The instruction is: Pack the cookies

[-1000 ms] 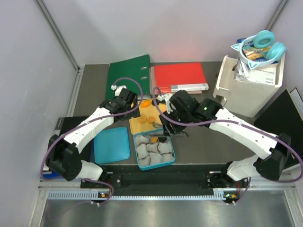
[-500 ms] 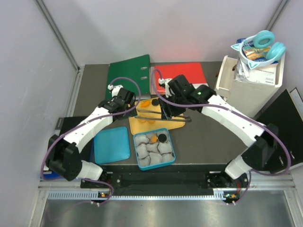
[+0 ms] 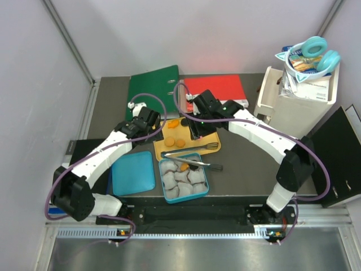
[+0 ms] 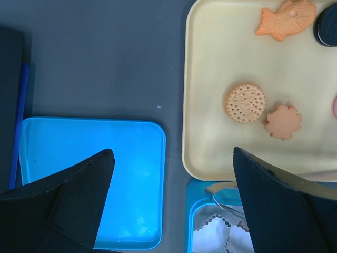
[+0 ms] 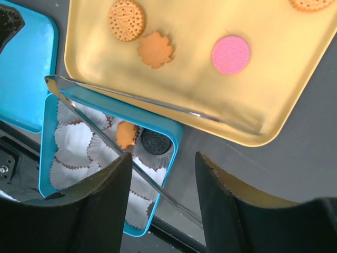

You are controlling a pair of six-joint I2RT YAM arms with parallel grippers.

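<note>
From the top camera, several orange cookies lie on a yellow tray in the middle of the table. A blue box stands just at the tray's near side, and its lid lies beside the box on the left. Metal tongs rest across the near edge of the tray and the far edge of the box. Their long axis goes left to right, and no gripper touches them. The left gripper hangs at the left edge of the tray and the right gripper hangs over the tray itself. In the left wrist camera the fingers are spread wide with nothing between them. A round biscuit and a flower-shaped cookie lie ahead and to the right of them, and a fish-shaped cookie lies farther away. In the right wrist camera the fingers are also apart and empty. The tongs are directly under them, a pink cookie lies ahead on the tray, and an orange cookie and a black cookie already sit in paper cups inside the box. I judge the right arm is nearer to the tongs, and it should grip across their long axis.
</note>
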